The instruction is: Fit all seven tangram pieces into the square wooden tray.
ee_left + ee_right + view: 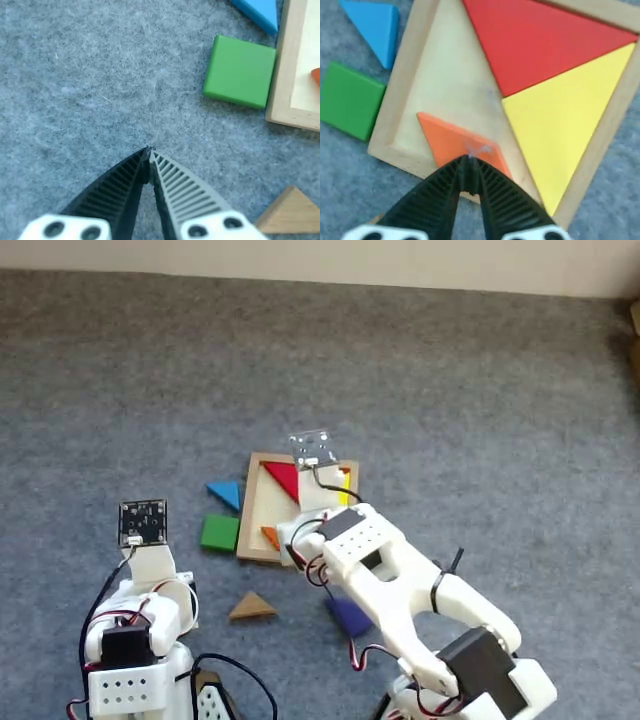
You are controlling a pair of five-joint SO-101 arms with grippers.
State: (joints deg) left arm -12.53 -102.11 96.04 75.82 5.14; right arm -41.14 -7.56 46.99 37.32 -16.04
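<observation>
The square wooden tray (247,512) lies mid-table, holding a red triangle (283,480), a yellow triangle (344,486) and a small orange parallelogram (270,536). In the right wrist view my right gripper (469,160) is shut, its tips resting on the orange parallelogram (447,140) near the tray's front rim (401,85). Red (540,40) and yellow (560,120) sit flush beyond it. My left gripper (149,152) is shut over bare carpet, apart from the green square (240,70). Loose pieces: blue triangle (225,494), green square (219,532), tan triangle (251,607), purple piece (348,616).
Grey carpet covers the table. The right arm (400,590) reaches across the tray's near right side and partly hides the purple piece. The left arm (135,640) stands at the lower left. Open carpet lies left of and behind the tray.
</observation>
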